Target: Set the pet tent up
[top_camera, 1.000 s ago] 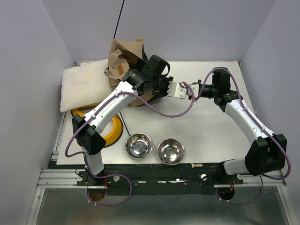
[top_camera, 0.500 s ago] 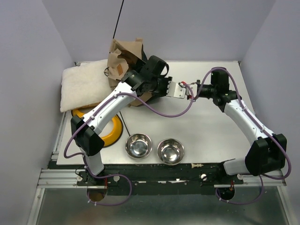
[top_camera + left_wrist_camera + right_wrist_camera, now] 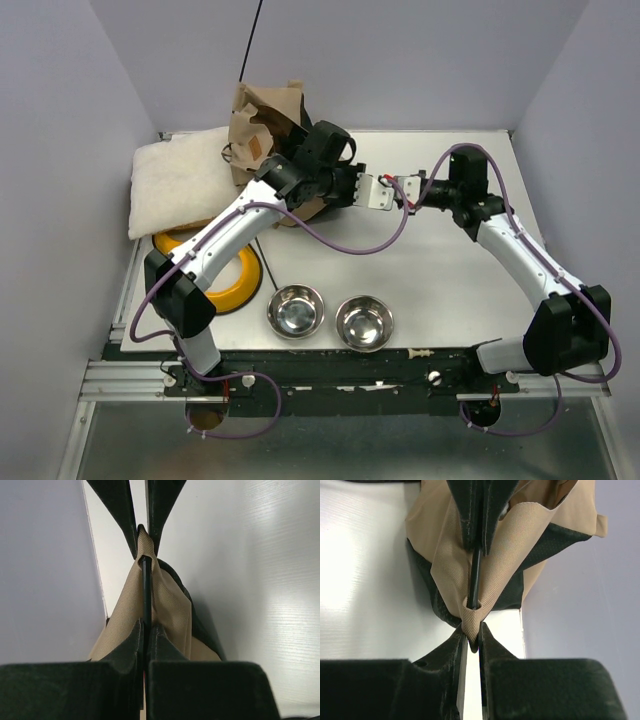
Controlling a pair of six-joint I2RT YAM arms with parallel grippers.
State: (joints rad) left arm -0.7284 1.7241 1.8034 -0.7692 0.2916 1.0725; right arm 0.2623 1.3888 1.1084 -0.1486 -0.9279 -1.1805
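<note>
The pet tent (image 3: 262, 128) lies crumpled at the back left of the table, tan fabric with black trim, and one thin black pole (image 3: 252, 45) sticks up from it. My left gripper (image 3: 378, 190) is shut on another black pole (image 3: 145, 592), which runs into a tan corner pocket (image 3: 144, 545). My right gripper (image 3: 408, 187) faces it, nearly tip to tip, and is starting to open on the tip of that corner pocket (image 3: 472, 625). The pole (image 3: 476, 572) enters the pocket just above my right fingertips. The pompom is hidden.
A cream fluffy cushion (image 3: 180, 180) lies at the back left, with a yellow ring (image 3: 243, 278) in front of it. Two steel bowls (image 3: 296, 310) (image 3: 364, 322) stand near the front edge. The back wall is close behind the tent.
Both grippers have barely moved, still holding the pole and the pocket. The left elbow has swung a little left.
</note>
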